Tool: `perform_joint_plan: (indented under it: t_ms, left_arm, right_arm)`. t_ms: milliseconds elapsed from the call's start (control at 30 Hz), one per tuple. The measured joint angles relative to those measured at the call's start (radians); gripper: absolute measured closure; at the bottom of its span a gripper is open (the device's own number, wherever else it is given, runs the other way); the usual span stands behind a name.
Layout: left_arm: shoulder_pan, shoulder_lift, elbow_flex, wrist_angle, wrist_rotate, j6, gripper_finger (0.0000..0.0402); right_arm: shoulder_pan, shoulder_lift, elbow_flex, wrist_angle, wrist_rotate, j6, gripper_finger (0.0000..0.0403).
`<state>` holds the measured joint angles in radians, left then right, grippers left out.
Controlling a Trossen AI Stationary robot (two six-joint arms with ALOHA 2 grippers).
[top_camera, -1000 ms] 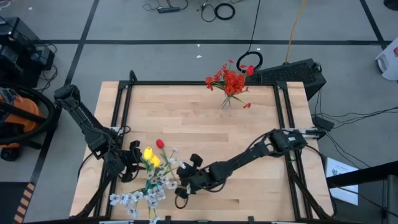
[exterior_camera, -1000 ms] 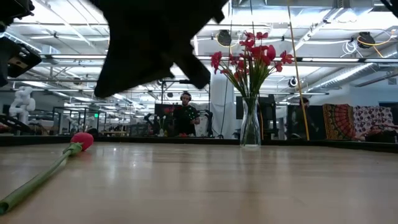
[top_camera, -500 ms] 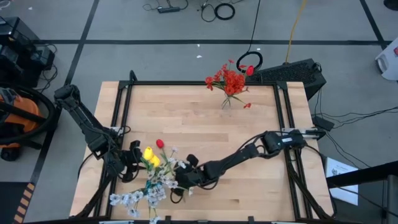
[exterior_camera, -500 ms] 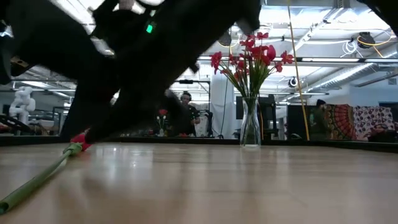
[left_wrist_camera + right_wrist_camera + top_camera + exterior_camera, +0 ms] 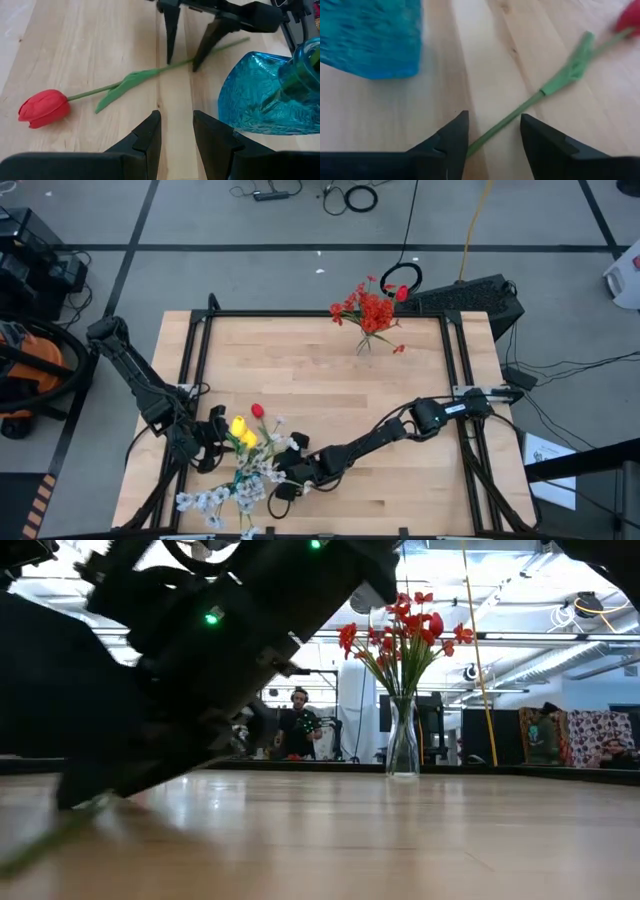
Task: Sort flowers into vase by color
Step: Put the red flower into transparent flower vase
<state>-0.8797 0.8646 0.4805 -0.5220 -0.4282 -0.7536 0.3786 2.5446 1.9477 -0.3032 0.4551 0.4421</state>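
Observation:
A red tulip (image 5: 44, 107) lies flat on the table, its green stem (image 5: 512, 117) running between the open fingers of my right gripper (image 5: 492, 132), which slants down over the stem's lower part near the front left (image 5: 285, 477). A blue glass vase (image 5: 260, 95) with green stalks in it stands beside it. Yellow tulips (image 5: 241, 430) and white blossoms (image 5: 228, 495) cluster there too. Red flowers stand in a clear vase (image 5: 403, 740) at the far edge. My left gripper (image 5: 176, 127) hovers open just left of the tulip (image 5: 257, 411). My right gripper's fingers stand one on each side of the tulip's stem (image 5: 181, 63), slanting down from the table's right and lying across it. The stem lies flat on the table. I cannot tell whether a fingertip (image 5: 196, 64) touches it.
The table (image 5: 320, 380) shows bare wood across its middle and right. Black frame rails run along its edges. Beyond the far edge, a person sits in the room behind (image 5: 300, 730). Cables lie on the floor around the table.
My right gripper has come down toward the table, reaching over the red tulip's stem; in the low view its arm now fills the left half. The flowers and vases have stayed put.

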Motion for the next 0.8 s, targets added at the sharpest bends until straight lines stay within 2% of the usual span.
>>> perform_joint_plan:
  t_ms: [233,467,567,800]
  left_arm:
    - [0.000,0.000,0.000,0.010,-0.001,0.000,0.0283]
    - [0.000,0.000,0.000,0.020,-0.001,-0.001,0.0283]
    - [0.000,0.000,0.000,0.024,-0.001,-0.001,0.0283]
    - [0.000,0.000,0.000,0.045,-0.001,-0.002,0.0283]
  right_arm:
    - [-0.006,-0.027,0.000,-0.193,0.014,0.147,0.0271]
    - [0.015,-0.028,-0.002,-0.284,0.029,0.205,0.0390]
    - [0.031,-0.030,-0.002,-0.380,0.081,0.255,0.0392]
    - [0.078,-0.032,-0.001,-0.741,0.166,0.435,0.0399]
